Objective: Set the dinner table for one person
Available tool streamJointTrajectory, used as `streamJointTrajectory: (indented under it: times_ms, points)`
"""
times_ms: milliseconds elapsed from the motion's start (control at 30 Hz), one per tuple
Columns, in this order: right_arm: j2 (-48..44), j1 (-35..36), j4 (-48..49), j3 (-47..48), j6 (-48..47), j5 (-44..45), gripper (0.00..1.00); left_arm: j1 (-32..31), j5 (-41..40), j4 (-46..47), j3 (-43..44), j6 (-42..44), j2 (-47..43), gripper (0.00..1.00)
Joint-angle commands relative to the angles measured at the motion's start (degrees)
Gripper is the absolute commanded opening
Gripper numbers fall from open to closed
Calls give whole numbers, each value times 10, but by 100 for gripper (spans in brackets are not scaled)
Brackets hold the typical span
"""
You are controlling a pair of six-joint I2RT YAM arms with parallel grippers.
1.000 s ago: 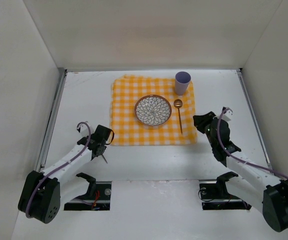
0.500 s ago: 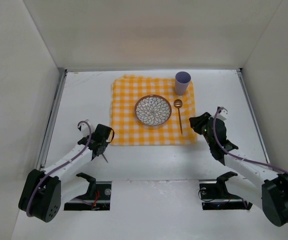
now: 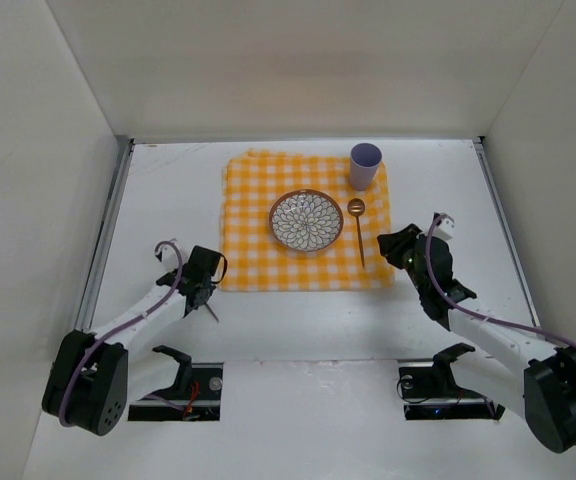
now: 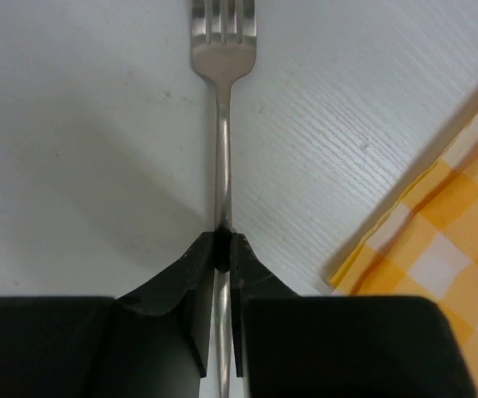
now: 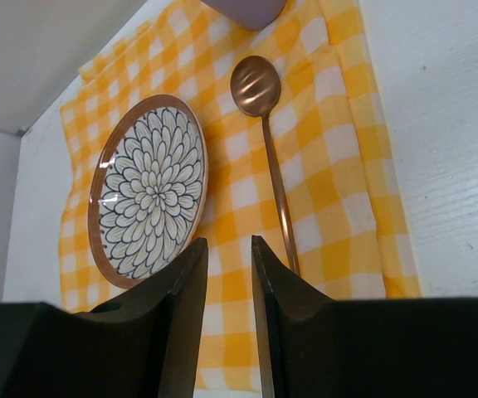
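- White walls stood on three sides, and the bench (image 3: 168, 200), matte white with thin metal rails down both side edges, filled the floor between them, running from my two bases at its near edge to the back wall.
- A yellow-and-white checkered cloth (image 3: 253, 190) lay flat on the far middle of the bench.
- A round plate (image 3: 307, 220) sat at the middle of the cloth. It had a brown rim, and its dark petal pattern showed uncovered across the whole face.
- A lilac cup (image 3: 365, 165) stood upright on the far right corner of the cloth. Down its mouth I saw only the same pale lilac.
- A copper spoon (image 3: 359, 235) lay on the cloth just right of the plate, apart from it. Its bowl pointed toward the cup and its handle toward the near edge.
- My left fingers (image 4: 220, 245) were clamped on the handle of a steel fork (image 4: 221, 124), whose tines pointed away from my wrist.
- The fork was over bare bench just beside the near left corner of the cloth. I could not tell whether it rested on the surface or hung above it.
- My right fingers (image 5: 230, 249) stood a little apart with nothing between them, near the right edge of the cloth and aimed across it toward the plate and the spoon handle.
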Motion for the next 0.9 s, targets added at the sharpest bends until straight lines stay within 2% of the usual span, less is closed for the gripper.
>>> streamJointTrajectory:
  times_ms: [0,133,200,300,433,567,867]
  points:
    - [-4,4,37,21,-8,6,34,4,9,-10,7,24,-42,1]
    - [11,4,41,25,-6,-4,34,-44,-41,-4,90,100,-28,1]
    - [11,4,41,26,-10,3,34,-83,-61,17,142,147,14,1]
    - [13,1,41,23,-5,-1,34,-105,-42,55,214,223,94,1]
    - [3,4,42,22,-10,5,35,-110,-26,100,287,274,181,1]
    - [11,4,44,21,-5,1,35,-102,13,102,353,307,266,2]
    - [20,6,44,28,-12,-2,36,-100,10,96,402,328,352,2]
